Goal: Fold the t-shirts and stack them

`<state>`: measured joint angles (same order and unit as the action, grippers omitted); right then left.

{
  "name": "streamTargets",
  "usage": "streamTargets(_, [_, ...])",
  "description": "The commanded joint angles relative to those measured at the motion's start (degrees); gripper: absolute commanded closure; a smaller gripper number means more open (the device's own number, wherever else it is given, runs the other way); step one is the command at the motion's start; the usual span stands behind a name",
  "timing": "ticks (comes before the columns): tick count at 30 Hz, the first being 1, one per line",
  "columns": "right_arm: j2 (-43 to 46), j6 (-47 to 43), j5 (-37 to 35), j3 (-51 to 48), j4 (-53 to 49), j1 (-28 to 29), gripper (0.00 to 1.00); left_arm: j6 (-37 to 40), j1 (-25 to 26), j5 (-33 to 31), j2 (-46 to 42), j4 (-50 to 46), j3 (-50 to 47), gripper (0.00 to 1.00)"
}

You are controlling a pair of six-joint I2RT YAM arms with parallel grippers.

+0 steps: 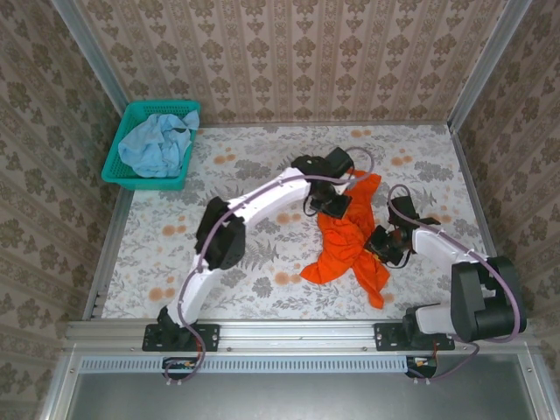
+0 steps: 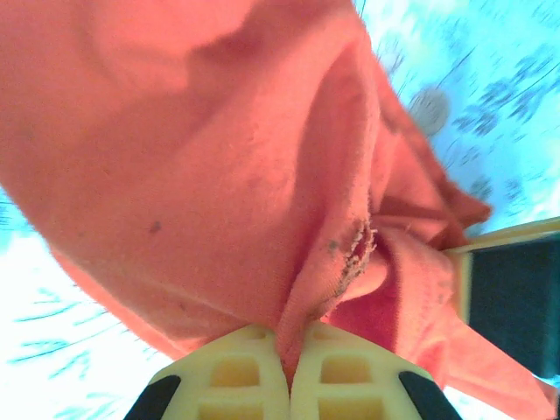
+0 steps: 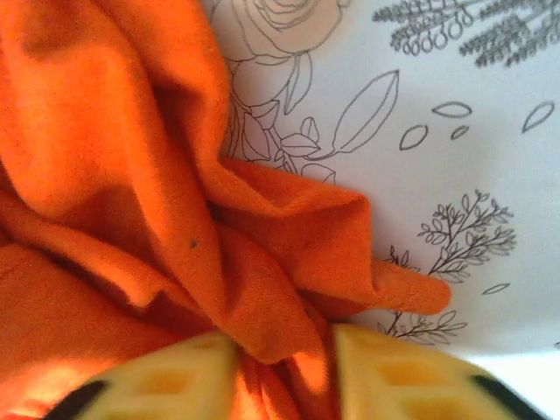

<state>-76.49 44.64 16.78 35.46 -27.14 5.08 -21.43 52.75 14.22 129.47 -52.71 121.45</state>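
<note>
Where the orange t-shirt lies crumpled on the flowered table between the arms, the left gripper has its yellow fingers pressed together on a raised fold of it. The right gripper stands narrow, its fingers slightly apart with a bunch of the same shirt packed between them. The pale blue t-shirt sits heaped in the teal basket at the far left corner, well apart from both.
</note>
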Motion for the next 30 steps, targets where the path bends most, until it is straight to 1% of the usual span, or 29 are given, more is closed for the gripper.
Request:
streamTargets(1, [1.56, -0.19, 2.85, 2.12, 1.35, -0.07, 0.89, -0.72, -3.09, -0.87, -11.07, 9.52, -2.39, 1.00])
streamTargets(3, [3.47, -0.13, 3.52, 3.46, 1.94, -0.07, 0.99, -0.66, -4.41, -0.70, -14.12, 11.77, -3.09, 1.00])
streamTargets(4, [4.48, -0.09, 3.85, 4.63, 2.41, -0.09, 1.00, -0.56, -5.27, -0.07, -15.48, 12.89, -3.07, 1.00])
streamTargets(7, [7.26, -0.32, 3.88, 9.98, 2.71, -0.11, 1.00, -0.65, -8.25, 0.90, -18.43, 14.83, -0.21, 1.00])
streamTargets(12, [10.66, -0.74, 3.33, 22.86, 3.77, -0.16, 1.00, -3.41, -14.70, 4.22, -22.66, 17.51, 7.43, 1.00])
streamTargets(14, [12.05, -1.67, 2.74, 28.14, 3.85, -0.11, 1.00, -4.13, -16.50, 5.91, -26.20, 20.77, 7.49, 1.00])
streamTargets(17, [14.59, -3.81, 1.59, 32.79, 3.91, -0.07, 1.00, -2.74, -17.46, 8.14, -31.71, 23.97, 5.92, 1.00])
streamTargets(19, [16.52, -5.16, -0.24, 32.82, 4.37, 0.01, 1.00, -1.18, -17.97, 7.92, -35.69, 25.35, 2.49, 1.00])
streamTargets(21, [18.20, -6.59, -3.08, 30.52, 4.95, 0.10, 0.99, -0.67, -19.66, 5.12, -40.15, 26.79, -3.31, 1.00])
streamTargets(22, [18.46, -6.92, -4.96, 29.41, 3.78, 0.10, 0.99, -1.55, -21.47, 4.52, -42.28, 27.78, -7.39, 1.00])
streamTargets(24, [18.27, -7.43, -6.79, 27.06, 2.14, 0.02, 1.00, -5.19, -26.03, 5.76, -45.33, 29.48, -14.57, 1.00])
streamTargets(25, [18.26, -7.49, -6.59, 25.49, 2.41, 0.10, 1.00, -7.34, -29.49, 6.45, -46.53, 30.14, -18.64, 1.00])
streamTargets(26, [17.95, -6.74, -6.73, 23.46, 2.33, 0.10, 1.00, -9.80, -31.87, 7.14, -47.02, 30.21, -22.17, 1.00])
streamTargets(28, [15.87, -6.71, -5.95, 21.47, 0.68, 0.10, 1.00, -12.68, -35.94, 11.15, -46.79, 31.36, -28.35, 1.00])
streamTargets(30, [12.52, -7.10, -5.07, 20.11, -1.11, 0.51, 1.00, -14.31, -38.73, 11.55, -46.44, 31.75, -35.31, 1.00])
